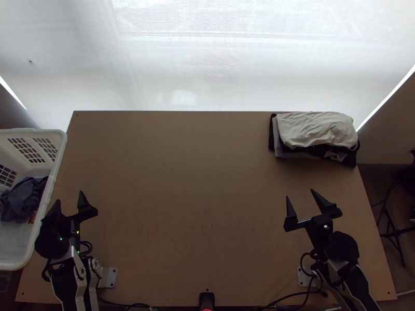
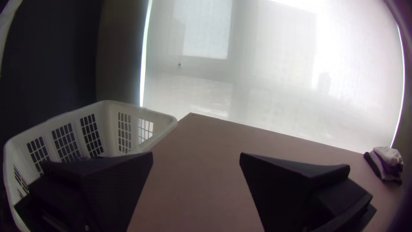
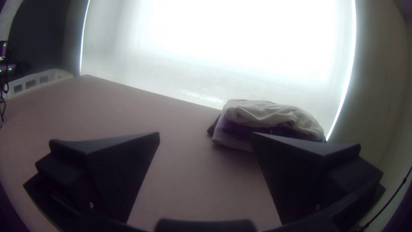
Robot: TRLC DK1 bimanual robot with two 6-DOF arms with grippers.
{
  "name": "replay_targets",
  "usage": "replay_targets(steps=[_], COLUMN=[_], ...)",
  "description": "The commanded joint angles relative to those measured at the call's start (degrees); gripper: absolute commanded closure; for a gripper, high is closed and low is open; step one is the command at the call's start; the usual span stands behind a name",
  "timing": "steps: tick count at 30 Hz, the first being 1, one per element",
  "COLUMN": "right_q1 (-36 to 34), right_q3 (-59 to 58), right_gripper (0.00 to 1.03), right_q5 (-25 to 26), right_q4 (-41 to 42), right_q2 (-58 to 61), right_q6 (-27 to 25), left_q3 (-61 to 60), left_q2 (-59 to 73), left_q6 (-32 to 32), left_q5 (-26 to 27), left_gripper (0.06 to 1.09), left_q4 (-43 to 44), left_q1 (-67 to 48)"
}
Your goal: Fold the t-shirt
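The basket (image 1: 55, 171) (partly cut off) holds bunched dark cloth (image 1: 22, 199).

The wooden table (image 1: 197, 181) bears stacked clothes (image 1: 315, 132) (pale one uppermost) at its far right corner.

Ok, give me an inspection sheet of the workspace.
Surface: light wooden table, flat.
Job's things: folded clothes stack, cream cloth on top, far right corner; bunched dark cloth in white plastic basket by left edge; t-shirt not identifiable.
Clutter: small black object, middle of near edge.
Grippers: left gripper and right gripper, black fingers open, holding nothing.
Cables: black cables along near edge.
Surroundings: pale blind beyond far edge.
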Motion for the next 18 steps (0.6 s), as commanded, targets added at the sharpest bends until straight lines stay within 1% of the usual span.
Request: replay_targets(steps=[1, 7, 13, 15, 18], right_q1=[0.10, 0.28, -1.92, -4.47, -11.24], right_q3=[0.02, 0.02, 0.02, 0.19, 2.04], right_gripper=[0.04, 0.04, 0.04, 0.04, 0.04], right_q5=[-0.05, -0.93, -0.93, -0.84, -0.93], right_q4=[0.00, 0.18, 0.62, 3.60, 4.75], right_q2=[0.10, -0.08, 0.19, 0.10, 0.01], right_q6=[0.02, 0.37, 0.99, -0.33, -2.27], left_q3=[0.03, 0.03, 0.12, 0.74, 4.08], left_q2=[0.03, 0.03, -0.06, -0.06, 0.03], left_q6=[-2.09, -2.09, -2.09, -2.00, -2.09], left_q5=[0.00, 0.00, 0.09, 0.79, 0.26], left_gripper=[0.10, 0.10, 0.10, 0.10, 0.10], left_q4=[-0.08, -0.08, 0.89, 2.91, 2.91], left_q1=[-4.37, -5.51, -6.13, -8.59, -11.05])
